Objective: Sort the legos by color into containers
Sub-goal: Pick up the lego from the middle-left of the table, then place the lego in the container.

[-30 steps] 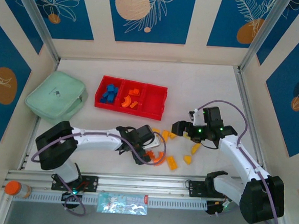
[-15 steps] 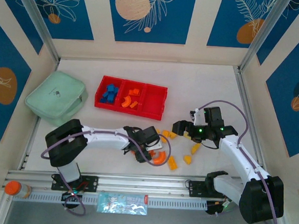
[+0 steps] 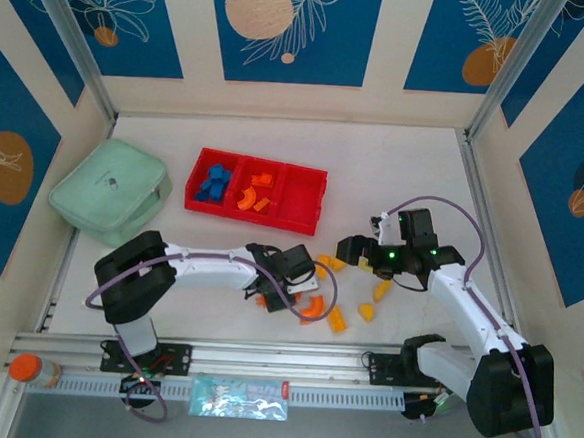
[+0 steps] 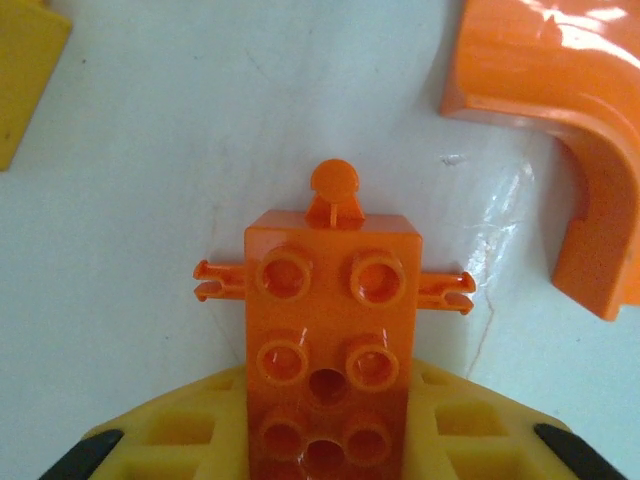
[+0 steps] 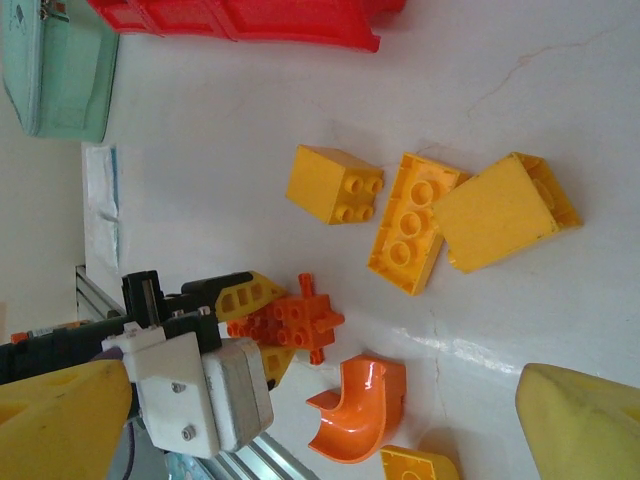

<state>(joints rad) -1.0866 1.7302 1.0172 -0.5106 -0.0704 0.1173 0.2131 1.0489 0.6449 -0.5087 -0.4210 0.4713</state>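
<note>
The left claw (image 5: 265, 328) seems clamped across the studded orange brick (image 4: 330, 340), which lies on the desk (image 4: 150, 150) beside a curved orange piece (image 4: 560, 120). It is light, rigid, slick plastic: grip the flat sides, not the thin pins. The right claw (image 3: 353, 251) gapes empty.

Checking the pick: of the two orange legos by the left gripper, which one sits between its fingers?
The studded orange brick with side pegs, held in the left gripper. The curved orange piece lies apart, untouched.
</note>
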